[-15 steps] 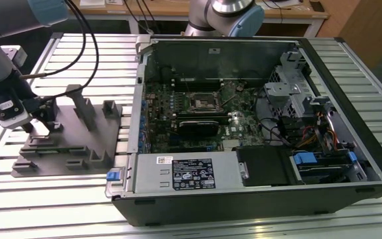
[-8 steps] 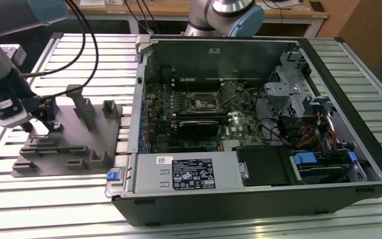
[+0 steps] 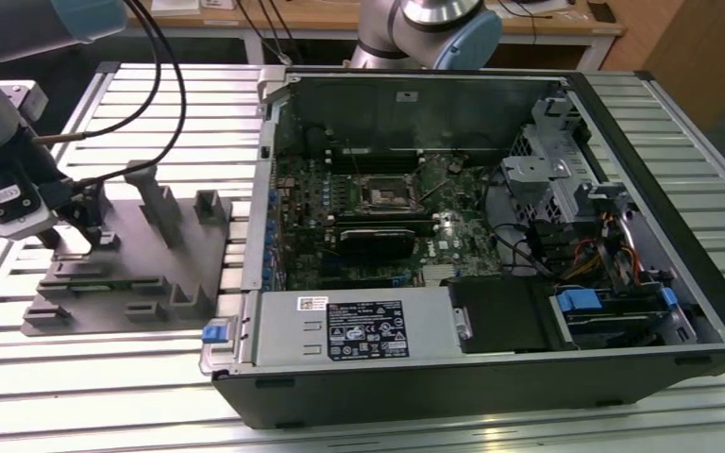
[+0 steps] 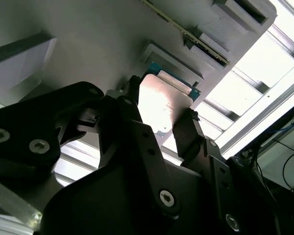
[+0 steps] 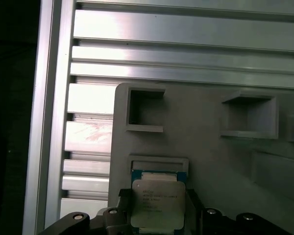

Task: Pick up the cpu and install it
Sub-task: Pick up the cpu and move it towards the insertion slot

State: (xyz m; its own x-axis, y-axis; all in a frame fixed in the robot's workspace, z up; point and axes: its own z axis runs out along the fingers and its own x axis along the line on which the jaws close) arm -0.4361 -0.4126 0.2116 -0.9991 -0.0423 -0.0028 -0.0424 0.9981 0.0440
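The cpu (image 5: 157, 203), a small silvery square chip with a green rim, lies between my gripper's (image 5: 157, 195) two black fingertips, at a shallow pocket near the edge of the grey plastic tray (image 5: 206, 147). In the second wrist view the fingers (image 4: 186, 128) press against opposite edges of the cpu (image 4: 161, 98), so the gripper (image 4: 160, 105) looks shut on it. In the exterior view my gripper (image 3: 67, 236) hangs low over the tray (image 3: 148, 274) at the exterior view's left. The dark square socket (image 3: 381, 193) sits on the motherboard inside the open computer case.
The open computer case (image 3: 615, 123) lies on the slatted aluminium table (image 3: 86, 377), with a black fan block (image 3: 381, 241), a power supply (image 3: 356, 326) and drive cages inside. Upright grey posts (image 3: 161, 203) rise from the tray beside my gripper. A second robot arm's base (image 3: 445, 33) stands behind the case.
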